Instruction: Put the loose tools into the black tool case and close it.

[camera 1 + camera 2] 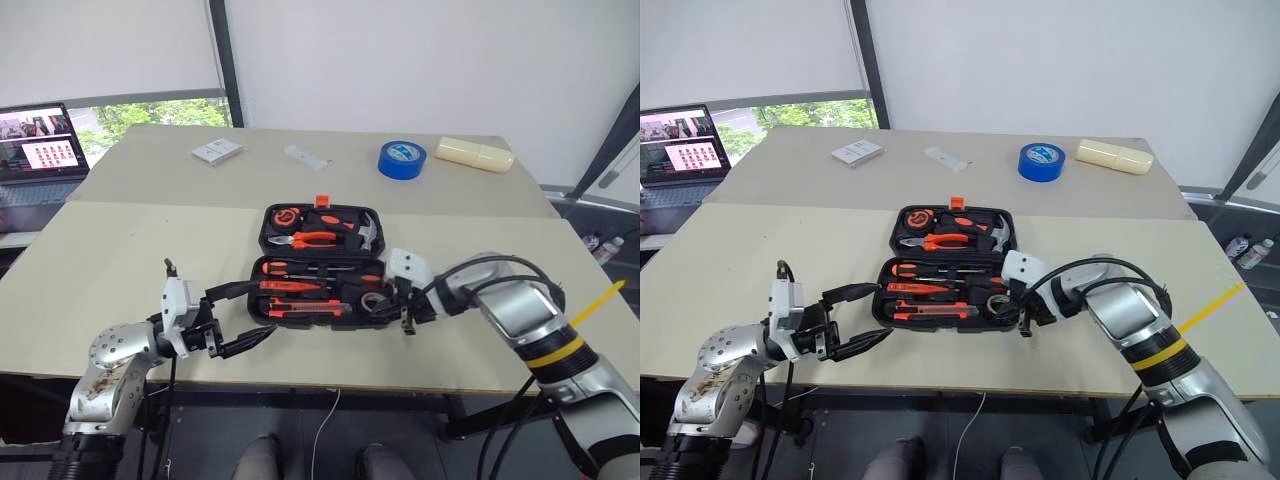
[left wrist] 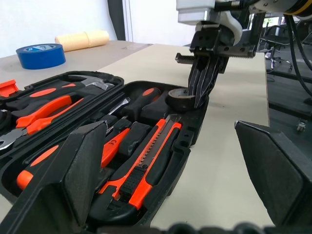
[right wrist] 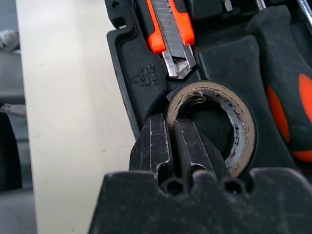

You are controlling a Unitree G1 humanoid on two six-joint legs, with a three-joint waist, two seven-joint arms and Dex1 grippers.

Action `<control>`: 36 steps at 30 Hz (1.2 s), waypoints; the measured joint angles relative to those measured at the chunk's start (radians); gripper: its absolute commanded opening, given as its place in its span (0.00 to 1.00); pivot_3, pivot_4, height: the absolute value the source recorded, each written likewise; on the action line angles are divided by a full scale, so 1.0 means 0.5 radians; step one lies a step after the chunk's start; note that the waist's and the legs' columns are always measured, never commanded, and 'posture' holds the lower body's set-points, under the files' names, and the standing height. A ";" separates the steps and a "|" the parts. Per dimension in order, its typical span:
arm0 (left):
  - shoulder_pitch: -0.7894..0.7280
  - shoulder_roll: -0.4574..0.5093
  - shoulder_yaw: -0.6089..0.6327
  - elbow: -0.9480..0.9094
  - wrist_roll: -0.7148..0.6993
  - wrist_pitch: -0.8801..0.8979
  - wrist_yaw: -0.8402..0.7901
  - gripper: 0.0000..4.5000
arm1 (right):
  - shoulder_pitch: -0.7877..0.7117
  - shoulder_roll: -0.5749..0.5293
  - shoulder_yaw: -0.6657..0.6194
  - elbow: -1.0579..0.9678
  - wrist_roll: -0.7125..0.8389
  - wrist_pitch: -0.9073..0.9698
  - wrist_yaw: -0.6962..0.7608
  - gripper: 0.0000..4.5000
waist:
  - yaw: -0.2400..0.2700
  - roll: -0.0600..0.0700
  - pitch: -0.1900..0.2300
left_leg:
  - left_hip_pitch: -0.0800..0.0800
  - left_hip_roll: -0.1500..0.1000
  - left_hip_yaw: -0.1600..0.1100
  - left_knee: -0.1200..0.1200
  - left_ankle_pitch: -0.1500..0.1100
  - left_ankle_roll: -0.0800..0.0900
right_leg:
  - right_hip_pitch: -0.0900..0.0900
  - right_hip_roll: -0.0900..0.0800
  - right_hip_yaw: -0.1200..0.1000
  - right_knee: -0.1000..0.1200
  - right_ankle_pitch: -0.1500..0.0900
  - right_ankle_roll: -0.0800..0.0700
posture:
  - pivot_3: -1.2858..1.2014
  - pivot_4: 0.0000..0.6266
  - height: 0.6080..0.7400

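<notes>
Item: black tool case (image 1: 322, 262), lying open mid-table (image 1: 120, 250), its long axis across our front. We found the small black tape roll (image 3: 214, 127) seated at the case's right end, beside the utility knife (image 2: 146, 163). Our right gripper (image 2: 201, 84) angled down from the right, pinched shut on the roll's wall. Our left gripper (image 1: 243, 318) hung wide open, level, just off the case's left end.

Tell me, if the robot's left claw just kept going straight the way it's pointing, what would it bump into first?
Most likely the near left side of the open black tool case. The left gripper hangs open just short of it, aimed toward the orange utility knife, though depth is hard to judge.
</notes>
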 measured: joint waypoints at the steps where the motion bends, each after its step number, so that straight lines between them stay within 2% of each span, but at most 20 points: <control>1: 0.005 0.001 0.000 0.000 0.000 0.000 0.001 1.00 | 0.000 -0.008 0.002 -0.005 -0.003 0.006 0.003 0.09 | 0.003 0.000 0.000 | 0.000 0.000 0.000 0.001 0.000 0.000 | 0.001 0.000 0.000 0.000 0.000 0.000 | 0.52 0.24 1.00; 2: 0.010 0.001 0.000 0.000 0.000 0.000 0.001 1.00 | -0.001 -0.012 0.004 -0.011 -0.004 0.016 0.012 0.17 | 0.006 0.000 0.000 | 0.000 0.000 0.000 0.001 0.000 0.000 | -0.001 -0.001 0.000 -0.001 0.000 0.000 | 0.52 0.24 1.00; 3: 0.012 0.001 0.000 0.001 0.000 0.000 0.002 1.00 | -0.001 -0.011 0.001 -0.011 -0.006 0.018 0.004 0.20 | 0.007 0.000 0.000 | 0.000 0.000 0.000 0.002 0.000 -0.001 | -0.004 -0.001 0.000 -0.001 0.000 0.000 | 0.52 0.24 1.00; 7: 0.011 0.000 0.015 0.000 -0.011 0.002 0.030 1.00 | -0.017 -0.009 -0.043 -0.010 0.025 0.061 0.008 0.51 | 0.006 0.000 0.000 | 0.000 -0.001 0.000 0.002 -0.002 -0.003 | -0.005 -0.001 0.000 -0.002 -0.003 -0.004 | 0.52 0.24 1.00; 12: -0.024 0.003 0.109 0.036 -0.018 -0.033 0.093 1.00 | -0.031 -0.181 -0.128 -0.064 0.220 0.108 0.280 0.87 | 0.005 -0.001 0.001 | -0.003 0.000 0.000 0.000 0.000 0.001 | -0.003 -0.001 0.000 -0.001 0.000 0.000 | 0.52 0.24 1.00; 15: -0.162 0.026 0.141 0.208 0.051 -0.012 0.223 0.82 | -0.030 -0.147 -0.416 0.113 0.402 0.074 0.307 0.87 | 0.004 -0.002 0.001 | -0.002 0.000 -0.001 0.001 0.000 0.001 | -0.001 0.001 0.000 0.000 0.001 0.000 | 0.52 0.24 1.00; 16: -0.257 0.037 0.152 0.323 0.116 0.024 0.347 0.73 | -0.047 -0.103 -0.532 0.277 0.414 -0.028 0.239 0.87 | 0.004 -0.003 0.002 | -0.001 0.000 -0.003 0.003 0.000 0.001 | 0.001 0.002 0.000 -0.001 0.002 0.000 | 0.52 0.24 1.00; 19: -0.452 0.009 0.171 0.569 0.226 0.058 0.565 0.50 | -0.079 -0.020 -0.618 0.681 0.247 -0.411 -0.041 0.71 | 0.003 -0.005 0.003 | 0.001 -0.001 -0.002 0.006 0.001 -0.001 | 0.005 0.002 0.000 -0.002 0.005 0.007 | 0.52 0.24 1.00; 22: -0.719 -0.097 0.153 0.869 0.323 0.071 0.771 0.26 | -0.143 0.129 -0.605 1.169 -0.015 -0.873 -0.418 0.49 | 0.003 -0.008 0.005 | -0.001 -0.002 -0.002 0.006 0.004 -0.003 | 0.005 0.001 0.000 -0.002 0.007 0.011 | 0.52 0.24 1.00; 24: -0.838 -0.111 0.101 1.037 0.408 0.075 0.837 0.08 | -0.171 0.188 -0.576 1.374 -0.111 -1.072 -0.515 0.32 | -0.002 -0.008 0.005 | -0.001 -0.004 -0.002 0.004 0.005 -0.003 | 0.006 0.001 0.002 -0.002 0.008 0.010 | 0.52 0.24 1.00; 26: -0.958 -0.122 0.030 1.264 0.521 0.083 0.885 0.00 | -0.227 0.259 -0.555 1.592 -0.194 -1.253 -0.580 0.18 | -0.014 -0.008 0.005 | -0.001 -0.005 -0.002 0.000 0.005 -0.003 | 0.004 0.002 0.004 -0.002 0.008 0.010 | 0.52 0.24 1.00; 28: -1.043 -0.158 -0.041 1.451 0.600 0.084 0.892 0.00 | -0.284 0.336 -0.543 1.751 -0.243 -1.384 -0.598 0.01 | -0.027 -0.009 0.005 | -0.001 -0.005 -0.002 -0.005 0.005 -0.003 | 0.003 0.002 0.004 -0.002 0.008 0.010 | 0.52 0.24 1.00; 32: -1.180 -0.248 -0.143 1.770 0.673 -0.006 0.720 0.00 | -0.396 0.470 -0.536 1.997 -0.310 -1.618 -0.634 0.01 | -0.040 -0.008 0.006 | -0.001 -0.005 -0.002 -0.007 0.006 -0.004 | 0.002 0.002 0.003 -0.002 0.008 0.010 | 0.52 0.24 1.00; 36: -1.265 -0.278 -0.179 1.912 0.705 -0.127 0.562 0.00 | -0.423 0.529 -0.546 2.073 -0.328 -1.698 -0.581 0.01 | -0.025 -0.009 0.006 | -0.002 -0.006 -0.003 -0.005 0.006 -0.005 | 0.004 0.001 0.003 -0.002 0.009 0.011 | 0.52 0.24 1.00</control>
